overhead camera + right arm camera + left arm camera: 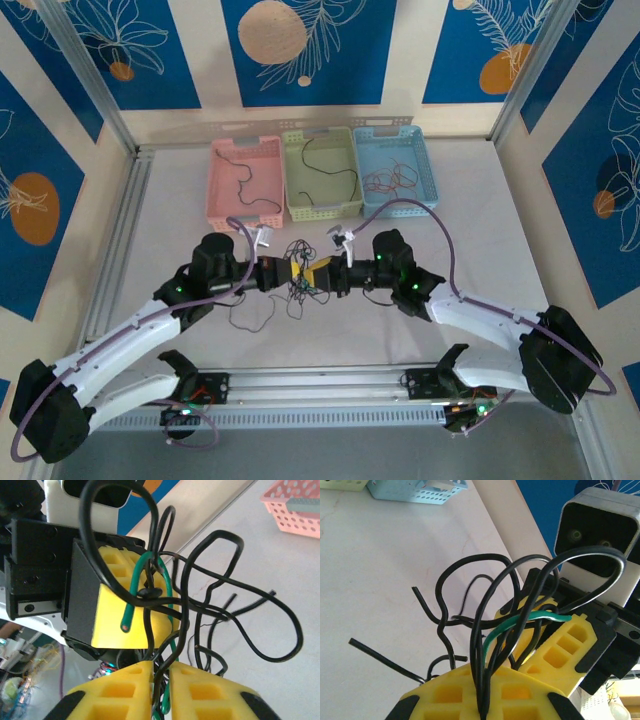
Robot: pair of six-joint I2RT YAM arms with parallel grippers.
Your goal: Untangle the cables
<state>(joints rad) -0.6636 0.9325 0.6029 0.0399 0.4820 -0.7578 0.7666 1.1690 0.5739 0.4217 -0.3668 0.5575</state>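
A tangle of thin black cables (300, 262) with one green wire hangs between my two grippers at the middle of the table. The left gripper (290, 275) is shut on several black strands, which run down between its yellow fingertips (486, 670). The green wire (547, 615) arcs across to a yellow finger (565, 647) of the right gripper. The right gripper (318, 277) faces the left one, almost touching, and its jaws (161, 667) are shut on black cables (184, 608) and the green wire. Loose black ends trail onto the table (255, 320).
Three baskets stand in a row at the back: pink (216, 185) with a black cable, green (292, 175) with a black cable, blue (432, 165) with red-orange cables. Lilac hoses (410, 203) arch over both arms. An aluminium rail (320, 380) runs along the near edge.
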